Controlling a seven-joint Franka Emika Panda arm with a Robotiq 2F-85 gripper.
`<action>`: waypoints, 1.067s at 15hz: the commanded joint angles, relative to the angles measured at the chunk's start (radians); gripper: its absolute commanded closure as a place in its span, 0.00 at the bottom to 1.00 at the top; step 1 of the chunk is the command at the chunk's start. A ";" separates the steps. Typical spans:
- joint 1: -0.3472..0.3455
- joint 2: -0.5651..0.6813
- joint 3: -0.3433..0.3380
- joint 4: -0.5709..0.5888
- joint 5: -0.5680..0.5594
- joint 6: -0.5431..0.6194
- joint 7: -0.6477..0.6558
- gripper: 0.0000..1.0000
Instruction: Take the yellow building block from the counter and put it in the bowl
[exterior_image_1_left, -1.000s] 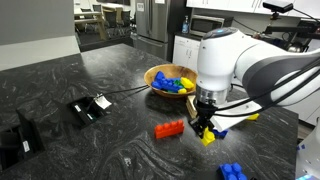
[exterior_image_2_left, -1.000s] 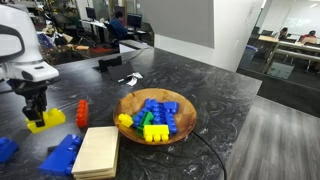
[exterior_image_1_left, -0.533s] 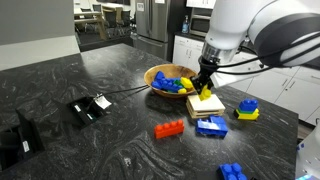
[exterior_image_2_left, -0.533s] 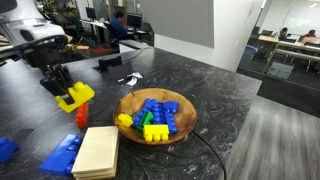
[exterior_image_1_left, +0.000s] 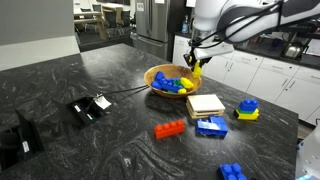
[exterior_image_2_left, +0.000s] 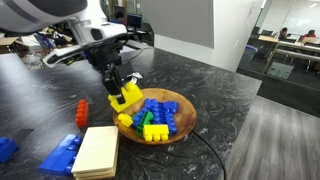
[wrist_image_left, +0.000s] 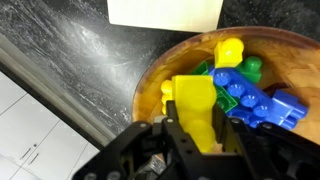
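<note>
My gripper (exterior_image_1_left: 193, 62) (exterior_image_2_left: 119, 88) (wrist_image_left: 196, 128) is shut on the yellow building block (exterior_image_2_left: 126, 96) (wrist_image_left: 194, 108) (exterior_image_1_left: 191, 68) and holds it in the air above the near rim of the wooden bowl (exterior_image_1_left: 153, 75) (exterior_image_2_left: 184, 118) (wrist_image_left: 152, 85). The bowl stands on the dark marbled counter (exterior_image_1_left: 100, 140) (exterior_image_2_left: 220, 90) and holds several blue, yellow and green bricks (exterior_image_2_left: 152, 118) (wrist_image_left: 255, 95).
A flat tan block (exterior_image_1_left: 205, 104) (exterior_image_2_left: 97, 152) (wrist_image_left: 165, 10) lies beside the bowl. A red brick (exterior_image_1_left: 169, 129) (exterior_image_2_left: 82, 113), blue bricks (exterior_image_1_left: 211, 126) (exterior_image_2_left: 60, 157), a short yellow piece topped with blue (exterior_image_1_left: 246, 108) and black parts (exterior_image_1_left: 90, 106) lie on the counter.
The gripper has lifted the yellow block from the counter and carried it over to the bowl's rim.
</note>
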 joint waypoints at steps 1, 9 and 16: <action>-0.005 0.131 -0.040 0.098 0.051 0.001 -0.075 0.62; 0.035 0.207 -0.072 0.157 0.075 0.011 -0.080 0.01; 0.043 0.211 -0.080 0.158 0.074 0.012 -0.076 0.01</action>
